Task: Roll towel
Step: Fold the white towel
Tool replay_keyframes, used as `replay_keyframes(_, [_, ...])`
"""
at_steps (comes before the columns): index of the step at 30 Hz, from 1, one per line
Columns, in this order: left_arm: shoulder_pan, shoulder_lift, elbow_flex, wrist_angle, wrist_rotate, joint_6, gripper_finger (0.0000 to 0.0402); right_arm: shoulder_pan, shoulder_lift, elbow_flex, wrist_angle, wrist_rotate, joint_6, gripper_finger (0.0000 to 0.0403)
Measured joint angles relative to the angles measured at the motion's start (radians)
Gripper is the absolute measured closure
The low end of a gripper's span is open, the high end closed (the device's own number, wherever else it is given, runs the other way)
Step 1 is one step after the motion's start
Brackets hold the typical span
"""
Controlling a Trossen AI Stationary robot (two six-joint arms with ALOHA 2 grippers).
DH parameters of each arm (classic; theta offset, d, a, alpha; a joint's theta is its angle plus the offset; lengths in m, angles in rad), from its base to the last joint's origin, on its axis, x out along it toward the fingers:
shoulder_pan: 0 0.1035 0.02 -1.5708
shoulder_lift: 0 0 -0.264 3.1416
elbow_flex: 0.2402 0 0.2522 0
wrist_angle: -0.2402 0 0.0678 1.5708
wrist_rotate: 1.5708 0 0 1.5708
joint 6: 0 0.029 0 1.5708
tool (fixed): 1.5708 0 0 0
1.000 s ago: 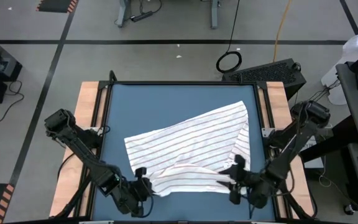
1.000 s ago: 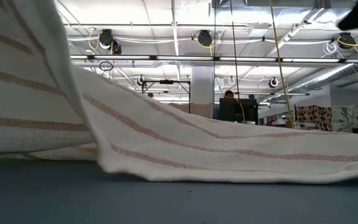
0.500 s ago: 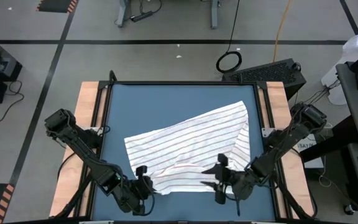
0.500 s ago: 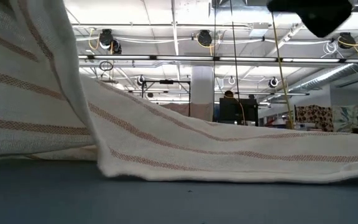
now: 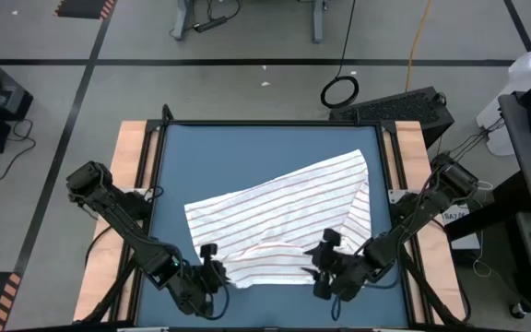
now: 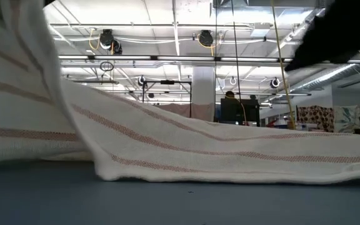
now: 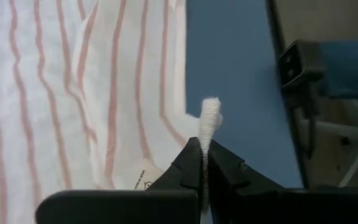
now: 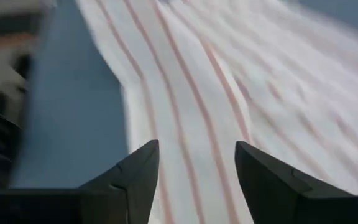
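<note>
Towel (image 5: 284, 217) long axis diagonal; left pincer (image 5: 212, 273) pinches corner, right pincer (image 5: 322, 267) open.

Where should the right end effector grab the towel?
Judging from the pose, the towel's near edge on the right arm's side, approached from the near table side. The left end effector already pinches the other near corner, and the right end effector hangs open over that edge, which lies flat.
</note>
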Motion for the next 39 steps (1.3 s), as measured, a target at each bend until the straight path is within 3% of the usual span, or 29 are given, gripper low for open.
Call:
replay_keyframes(5, [-0.001, 0.0, 0.0, -0.057, -0.003, -0.023, 0.0391, 0.014, 0.0, 0.0, -0.289, -0.116, 0.269, 0.0213])
replay_keyframes(8, [-0.009, 0.0, 0.0, -0.123, -0.003, -0.047, 0.0391, 0.031, 0.0, 0.0, -0.346, -0.097, 0.334, 0.0218])
replay_keyframes(11, [-0.01, 0.0, 0.0, -0.241, 0.02, -0.106, 0.0391, 0.033, 0.0, 0.0, -0.269, -0.019, 0.313, 0.0222])
replay_keyframes(15, [-0.008, 0.0, 0.0, -0.328, 0.023, -0.162, 0.0391, 0.031, 0.0, -0.011, -0.02, 0.113, 0.226, 0.0228])
replay_keyframes(19, [-0.02, 0.0, 0.007, -0.338, 0.033, -0.157, 0.0391, 0.031, 0.005, -0.013, 0.111, 0.136, 0.176, 0.0234])
replay_keyframes(25, [-0.035, 0.0, 0.056, -0.427, 0.075, -0.157, 0.0391, 0.063, 0.036, -0.014, 0.121, 0.118, 0.283, 0.0239])
replay_keyframes(33, [-0.08, 0.0, 0.148, -0.668, 0.087, -0.232, 0.0391, 0.185, 0.15, -0.014, 0.129, 0.182, 0.455, 0.0239])
replay_keyframes(39, [-0.116, 0.0, 0.157, -0.625, 0.091, -0.261, 0.0391, 0.253, 0.22, -0.015, 0.157, 0.17, 0.566, 0.0239])
